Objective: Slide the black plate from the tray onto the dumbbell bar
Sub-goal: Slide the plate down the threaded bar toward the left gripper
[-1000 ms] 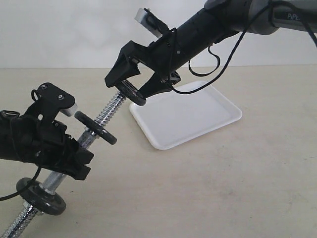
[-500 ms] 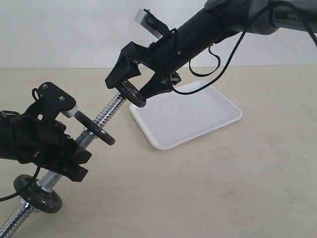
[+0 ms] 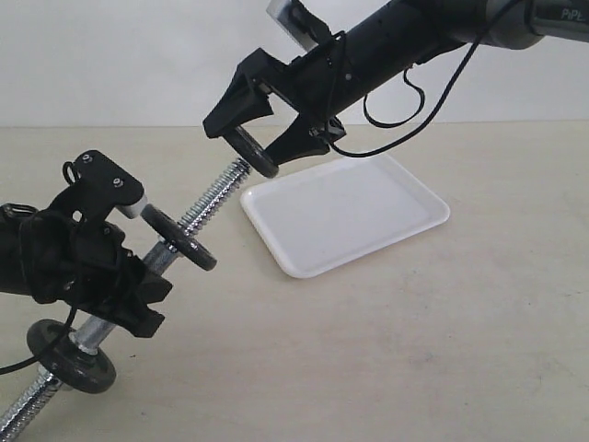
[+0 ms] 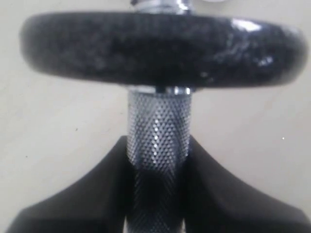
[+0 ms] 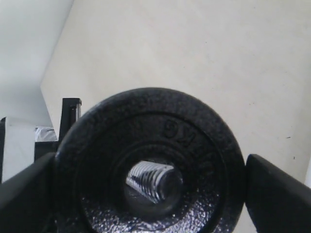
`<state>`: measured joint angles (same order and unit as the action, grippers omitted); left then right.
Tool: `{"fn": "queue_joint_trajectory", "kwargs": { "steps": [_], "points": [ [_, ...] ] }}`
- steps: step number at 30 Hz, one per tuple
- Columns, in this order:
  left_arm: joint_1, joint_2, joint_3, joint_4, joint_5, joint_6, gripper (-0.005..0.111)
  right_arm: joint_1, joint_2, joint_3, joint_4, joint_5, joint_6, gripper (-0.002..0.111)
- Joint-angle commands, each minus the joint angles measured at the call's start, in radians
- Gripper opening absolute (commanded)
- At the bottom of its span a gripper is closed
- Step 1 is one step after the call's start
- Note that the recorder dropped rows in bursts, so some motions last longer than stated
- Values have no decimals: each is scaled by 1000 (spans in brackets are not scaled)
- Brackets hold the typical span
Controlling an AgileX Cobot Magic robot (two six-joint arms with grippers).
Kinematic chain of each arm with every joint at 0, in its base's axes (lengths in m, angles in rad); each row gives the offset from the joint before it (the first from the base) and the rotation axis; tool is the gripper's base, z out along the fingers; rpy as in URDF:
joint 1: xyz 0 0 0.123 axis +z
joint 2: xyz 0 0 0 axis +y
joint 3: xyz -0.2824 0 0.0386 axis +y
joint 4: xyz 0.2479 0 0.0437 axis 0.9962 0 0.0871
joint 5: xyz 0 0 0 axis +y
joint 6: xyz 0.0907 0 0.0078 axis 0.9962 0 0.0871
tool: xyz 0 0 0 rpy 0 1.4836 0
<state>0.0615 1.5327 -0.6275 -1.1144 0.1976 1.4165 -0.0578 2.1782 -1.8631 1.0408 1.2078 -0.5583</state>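
My right gripper [image 3: 245,144] is shut on the black plate [image 3: 259,157], which it holds in the air by its rim at the upper threaded end of the dumbbell bar [image 3: 208,206]. Through the hole of the black plate [image 5: 146,145] the bar's threaded tip [image 5: 153,180] shows; a finger [image 5: 279,194] stands at each side of the rim. Whether the tip sits inside the hole I cannot tell. My left gripper [image 3: 138,296] is shut on the bar's knurled middle [image 4: 158,141], holding it slanted. The white tray [image 3: 368,216] lies bare behind.
Two wider black discs sit on the bar, one [image 3: 179,238] above my left gripper and one [image 3: 72,357] below it; the upper disc [image 4: 160,48] fills the left wrist view. The beige table [image 3: 414,350] stretches to the right, a white wall behind.
My right gripper has moved up and to the right with the plate, from further down the threaded end to the bar's tip. The left arm and bar have barely shifted.
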Motion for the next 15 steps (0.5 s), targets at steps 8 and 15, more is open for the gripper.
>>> {"fn": "queue_joint_trajectory", "kwargs": {
  "steps": [8,15],
  "points": [
    [-5,-41,-37,-29,-40,12,4,-3,-29,-13,22,13,-2,0],
    [-5,-41,-37,-45,-59,12,4,-3,-29,-13,23,13,22,0]
  ]
}}
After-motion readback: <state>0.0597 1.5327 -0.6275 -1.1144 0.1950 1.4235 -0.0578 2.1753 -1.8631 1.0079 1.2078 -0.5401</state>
